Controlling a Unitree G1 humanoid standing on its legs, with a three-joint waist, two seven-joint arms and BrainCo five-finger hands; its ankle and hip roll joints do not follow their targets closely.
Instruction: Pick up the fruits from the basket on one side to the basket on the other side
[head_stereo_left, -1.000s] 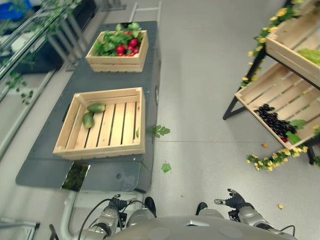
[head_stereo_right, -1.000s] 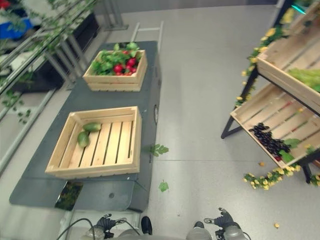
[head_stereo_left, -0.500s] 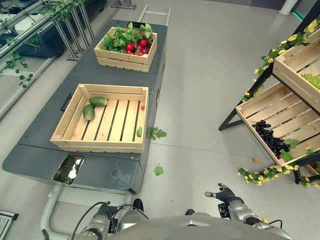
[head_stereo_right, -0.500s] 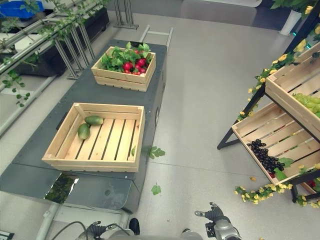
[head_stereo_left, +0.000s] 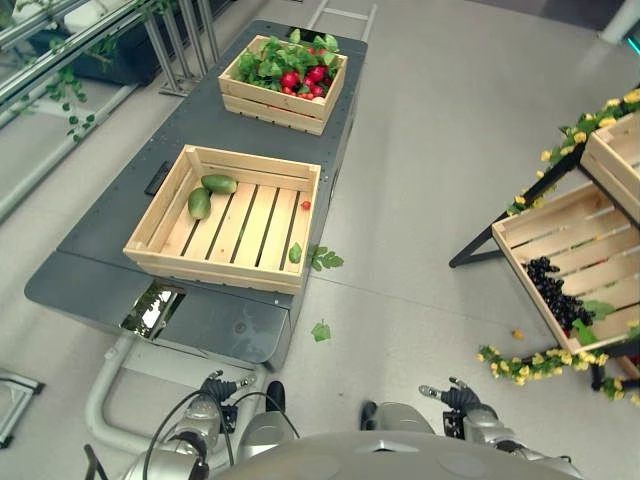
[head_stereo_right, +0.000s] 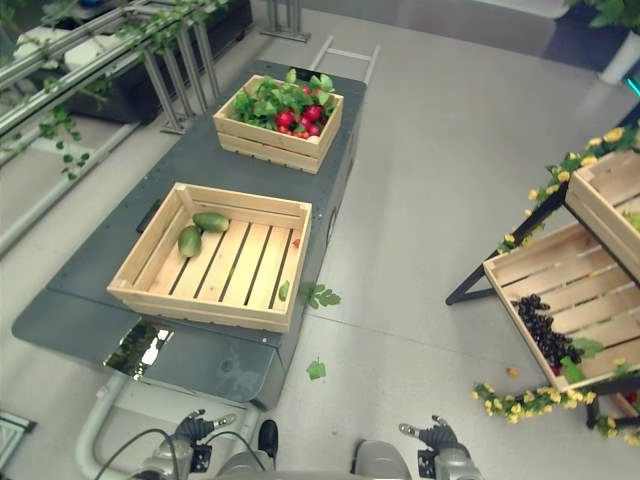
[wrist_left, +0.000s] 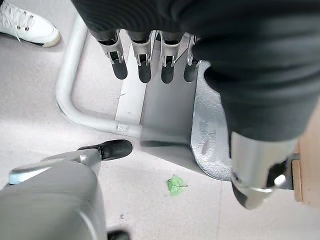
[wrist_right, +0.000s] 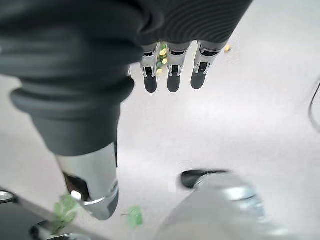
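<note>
No fruit is held: the left hand and right hand, low in the frame, are seen with fingers released. Two green fruits lie in the near crate, centre-left. An approach and reach are judged next.

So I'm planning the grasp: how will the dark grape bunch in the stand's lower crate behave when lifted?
The grapes look like a loose cluster of small round berries, so they will probably droop and sag rather than hold shape. Berries may detach or bruise if squeezed. Their crate is tilted, so a nudged bunch would likely slide toward its lower edge.
</note>
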